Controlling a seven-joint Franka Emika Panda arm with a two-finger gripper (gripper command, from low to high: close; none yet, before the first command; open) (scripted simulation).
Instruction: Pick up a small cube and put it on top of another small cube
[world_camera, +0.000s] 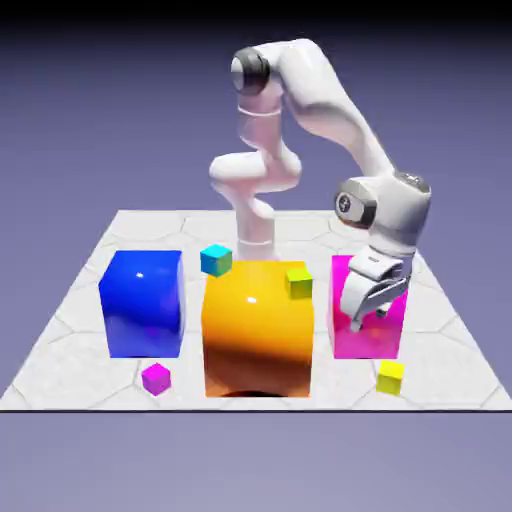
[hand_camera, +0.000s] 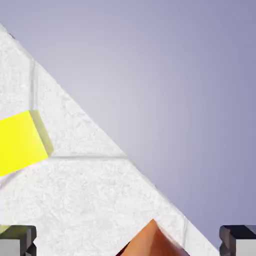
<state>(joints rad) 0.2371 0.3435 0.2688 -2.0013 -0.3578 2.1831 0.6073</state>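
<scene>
Small bright yellow cube (world_camera: 391, 376) sits flat on the pale stone-patterned table (world_camera: 70, 330) at about 4 o'clock from the big glossy orange cube (world_camera: 258, 325), just in front of the big magenta cube (world_camera: 342, 290). As a cube it has no long axis; 1 face looks toward the camera, edges slightly skewed. The white arm's 2-finger gripper (world_camera: 366, 317) hangs above it at 11 o'clock, jaws spread wide, holding nothing. In the hand view the cube (hand_camera: 20, 142) lies at 9 o'clock.
</scene>
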